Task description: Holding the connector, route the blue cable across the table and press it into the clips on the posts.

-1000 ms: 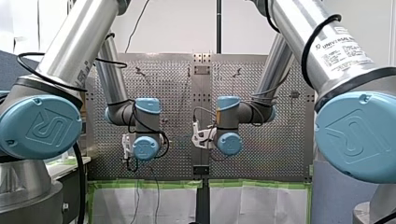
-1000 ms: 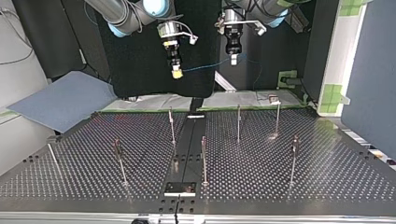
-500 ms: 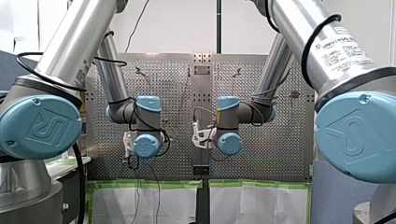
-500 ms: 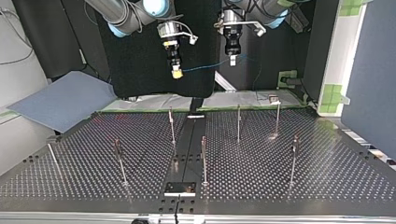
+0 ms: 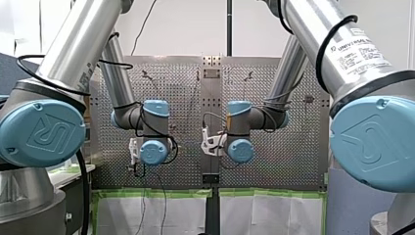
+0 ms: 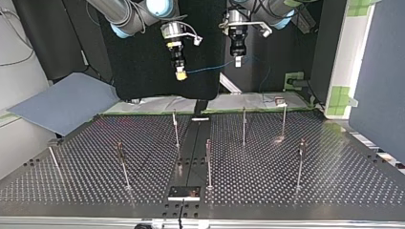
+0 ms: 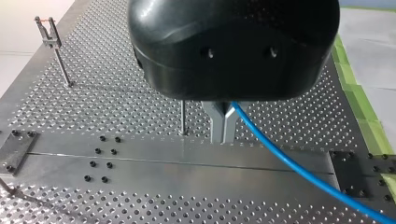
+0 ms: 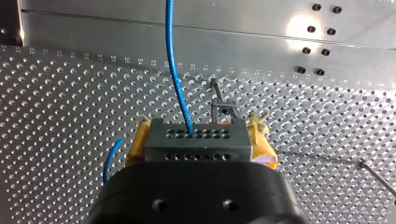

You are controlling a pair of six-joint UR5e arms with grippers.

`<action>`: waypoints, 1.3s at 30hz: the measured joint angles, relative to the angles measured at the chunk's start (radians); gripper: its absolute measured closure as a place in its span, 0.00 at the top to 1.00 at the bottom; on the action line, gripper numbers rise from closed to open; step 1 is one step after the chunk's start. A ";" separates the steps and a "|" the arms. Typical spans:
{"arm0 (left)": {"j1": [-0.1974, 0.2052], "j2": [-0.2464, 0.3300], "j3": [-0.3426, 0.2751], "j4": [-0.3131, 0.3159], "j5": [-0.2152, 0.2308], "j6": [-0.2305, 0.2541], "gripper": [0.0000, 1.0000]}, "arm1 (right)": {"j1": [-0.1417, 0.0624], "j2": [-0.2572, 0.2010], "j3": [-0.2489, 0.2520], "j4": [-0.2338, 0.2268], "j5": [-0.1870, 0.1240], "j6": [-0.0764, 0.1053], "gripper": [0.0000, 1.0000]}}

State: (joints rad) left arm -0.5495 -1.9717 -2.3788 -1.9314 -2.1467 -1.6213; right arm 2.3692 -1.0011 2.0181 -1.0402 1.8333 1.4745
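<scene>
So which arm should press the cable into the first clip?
Probably left: my left gripper pinches the blue cable itself, with a post just beside it. My right gripper is busy holding the connector.

Pretty standard UR look here: the left arm (image 5: 80, 46) and the right arm (image 5: 313, 34) are both built from brushed silver tubes with fat round joints, and a UR logo can be seen embossed on the light blue caps (image 5: 41, 133). A few black cables (image 5: 335, 36) are looped loosely around the tubes, and black Universal Robots lettering (image 5: 359, 51) is printed on the right one. White brackets (image 5: 213, 143) are bolted on at the wrists. The left gripper (image 7: 223, 135) is made up of a rounded black housing with two small holes and plain grey metal fingers (image 7: 217, 122), while the right gripper (image 6: 180, 74) is given the same sort of black body but with yellow pads (image 8: 136, 142).
</scene>
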 joint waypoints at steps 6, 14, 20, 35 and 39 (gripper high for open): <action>-0.003 0.006 0.011 -0.011 -0.011 0.011 0.00 | -0.001 0.001 -0.001 0.000 0.001 -0.001 0.00; -0.004 0.009 0.031 -0.082 -0.030 0.029 0.00 | -0.017 0.053 -0.053 0.053 0.036 -0.007 0.00; -0.005 0.009 0.032 -0.115 -0.031 0.029 0.00 | -0.018 0.113 -0.073 0.113 0.041 -0.008 0.00; -0.003 0.008 0.037 -0.145 -0.031 0.032 0.00 | -0.016 0.177 -0.088 0.192 0.039 -0.002 0.00; 0.003 0.037 0.037 -0.171 -0.034 0.038 0.00 | -0.003 0.140 -0.115 0.225 0.045 0.028 0.00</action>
State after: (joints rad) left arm -0.5461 -1.9348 -2.3422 -2.1023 -2.1809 -1.5833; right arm 2.3667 -0.8609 1.9026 -0.8157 1.8782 1.5021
